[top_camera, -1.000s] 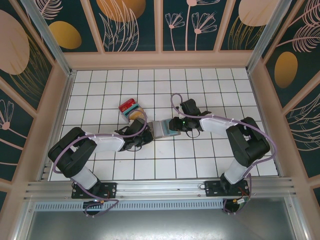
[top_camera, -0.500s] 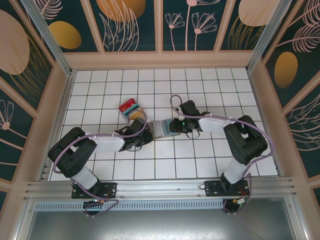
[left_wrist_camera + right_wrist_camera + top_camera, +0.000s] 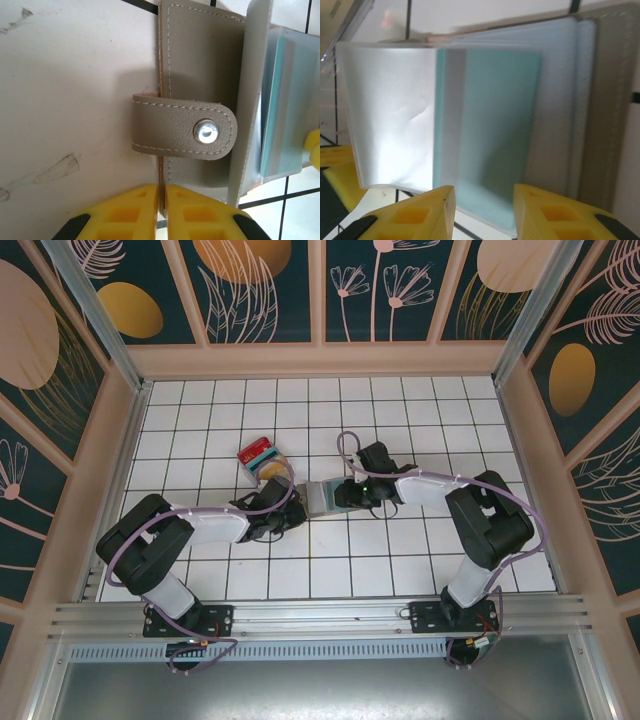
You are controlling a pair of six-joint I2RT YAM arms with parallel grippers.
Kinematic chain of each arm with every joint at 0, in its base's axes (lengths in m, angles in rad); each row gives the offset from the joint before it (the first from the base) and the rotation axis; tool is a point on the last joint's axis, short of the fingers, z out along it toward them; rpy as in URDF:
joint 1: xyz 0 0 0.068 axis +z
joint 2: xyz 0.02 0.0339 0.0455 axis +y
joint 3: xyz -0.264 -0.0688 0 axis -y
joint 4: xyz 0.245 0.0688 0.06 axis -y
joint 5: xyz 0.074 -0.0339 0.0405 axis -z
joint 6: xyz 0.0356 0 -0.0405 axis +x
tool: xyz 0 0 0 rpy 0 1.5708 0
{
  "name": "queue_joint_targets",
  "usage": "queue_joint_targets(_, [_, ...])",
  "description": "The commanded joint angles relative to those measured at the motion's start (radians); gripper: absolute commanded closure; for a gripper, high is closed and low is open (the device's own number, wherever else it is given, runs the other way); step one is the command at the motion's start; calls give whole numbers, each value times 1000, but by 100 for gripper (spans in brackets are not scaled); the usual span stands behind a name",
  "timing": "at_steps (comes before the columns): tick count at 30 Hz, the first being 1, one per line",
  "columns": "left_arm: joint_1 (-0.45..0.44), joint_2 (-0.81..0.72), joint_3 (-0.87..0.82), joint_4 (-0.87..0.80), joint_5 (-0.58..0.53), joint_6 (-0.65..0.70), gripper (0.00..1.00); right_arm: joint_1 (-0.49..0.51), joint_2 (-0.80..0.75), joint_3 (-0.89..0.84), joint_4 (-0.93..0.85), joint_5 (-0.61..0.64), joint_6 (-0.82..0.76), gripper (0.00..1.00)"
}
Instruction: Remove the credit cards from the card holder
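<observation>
The grey card holder [image 3: 321,497] lies open on the tiled floor between my two grippers. My left gripper [image 3: 161,202] is shut on the edge of its leather panel [image 3: 200,75], just below the snap tab [image 3: 185,132]. A teal credit card [image 3: 490,125] sits inside a frosted plastic sleeve [image 3: 390,115] of the holder. My right gripper [image 3: 484,210] is open at that sleeve's near edge, one finger on each side of the teal card's width. In the top view the right gripper [image 3: 345,492] meets the holder's right side. Red, teal and tan credit cards [image 3: 258,456] lie fanned on the floor, up and left.
Wooden walls [image 3: 120,440] close in the white tiled floor [image 3: 400,420] on three sides. A metal rail [image 3: 320,615] with both arm bases runs along the near edge. Open tiles lie behind and to the right of the holder.
The right arm has shifted slightly left toward the card holder. The left arm and the holder have stayed put.
</observation>
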Motion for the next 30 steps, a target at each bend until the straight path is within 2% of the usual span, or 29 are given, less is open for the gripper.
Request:
queue_joint_targets(1, [0,31,10,5,32,8,85,11,6,23,27,-68,17,64])
queue_joint_targets(7, [0,33,12,5,32,7,85,14,15,42,25,-88,18,64])
queue_joint_targets(11, [1,33,11,5,32,6,85,13,-10,55,-21,16,-5,58])
queue_joint_targets(16, [0,33,13,2,30,7,85,-22,-44,45,-65,124,-24,58])
queue_joint_targets(30, [0,33,14,-3,31,11,85,-26,-10,19,-42,74,-26,58])
